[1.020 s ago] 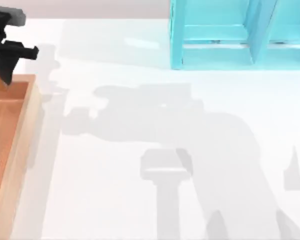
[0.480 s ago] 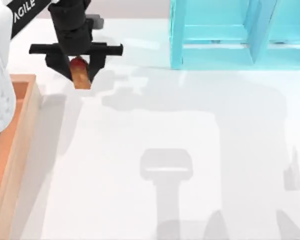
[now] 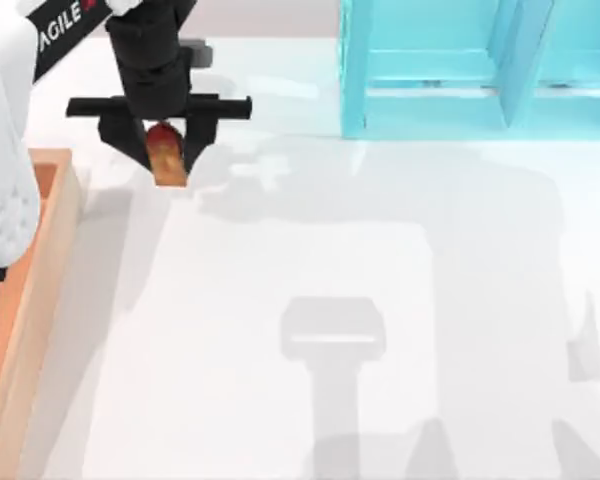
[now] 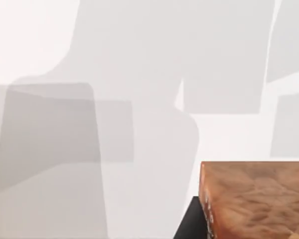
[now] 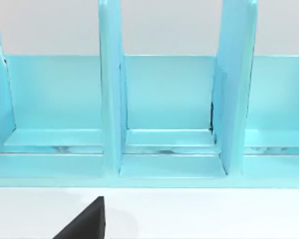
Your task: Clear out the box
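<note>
Left end effector (image 3: 166, 150) clamps brown block (image 3: 168, 160) above white table (image 3: 310, 260).

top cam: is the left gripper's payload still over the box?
No. In the top view the left gripper holds a brown block above the white table, to the right of the box rim.

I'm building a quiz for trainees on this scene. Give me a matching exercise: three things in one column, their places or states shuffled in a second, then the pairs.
Things:
1. box
2. turquoise frame
3. brown block

Places or states:
A. held in the left pincer, above the white table
B. at the table's far right
C. at the table's left edge

Pairs: 1-C, 2-B, 3-A
</note>
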`<move>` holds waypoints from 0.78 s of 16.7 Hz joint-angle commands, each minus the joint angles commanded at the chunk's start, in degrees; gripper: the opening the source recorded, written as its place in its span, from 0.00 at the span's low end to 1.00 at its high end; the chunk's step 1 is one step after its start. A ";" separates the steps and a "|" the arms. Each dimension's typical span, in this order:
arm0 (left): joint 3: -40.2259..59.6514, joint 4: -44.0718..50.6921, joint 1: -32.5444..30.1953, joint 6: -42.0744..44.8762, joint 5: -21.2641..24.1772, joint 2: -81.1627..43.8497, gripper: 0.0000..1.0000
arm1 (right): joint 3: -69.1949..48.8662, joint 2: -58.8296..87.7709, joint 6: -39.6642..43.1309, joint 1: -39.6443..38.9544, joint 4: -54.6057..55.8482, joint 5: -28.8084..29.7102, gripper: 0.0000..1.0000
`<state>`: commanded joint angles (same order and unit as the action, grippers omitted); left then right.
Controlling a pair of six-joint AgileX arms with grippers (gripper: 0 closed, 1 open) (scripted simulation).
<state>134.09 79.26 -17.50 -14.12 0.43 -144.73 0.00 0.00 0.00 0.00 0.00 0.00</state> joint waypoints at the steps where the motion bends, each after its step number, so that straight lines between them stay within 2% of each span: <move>1: -1.02 -1.06 -0.02 0.00 0.00 -0.01 0.00 | 0.00 0.00 0.00 0.00 0.00 0.00 1.00; 6: -7.84 -8.05 -0.14 -0.05 0.01 -0.17 0.00 | 0.00 0.00 0.00 0.00 0.00 0.00 1.00; 11: -8.83 -9.06 -0.16 -0.06 0.02 -0.21 0.00 | 0.00 0.00 0.00 0.00 0.00 0.00 1.00; 13: -8.83 -9.06 -0.16 -0.06 0.02 -0.21 0.15 | 0.00 0.00 0.00 0.00 0.00 0.00 1.00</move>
<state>125.26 70.20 -17.66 -14.18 0.44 -144.94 0.00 0.00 0.00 0.00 0.00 0.00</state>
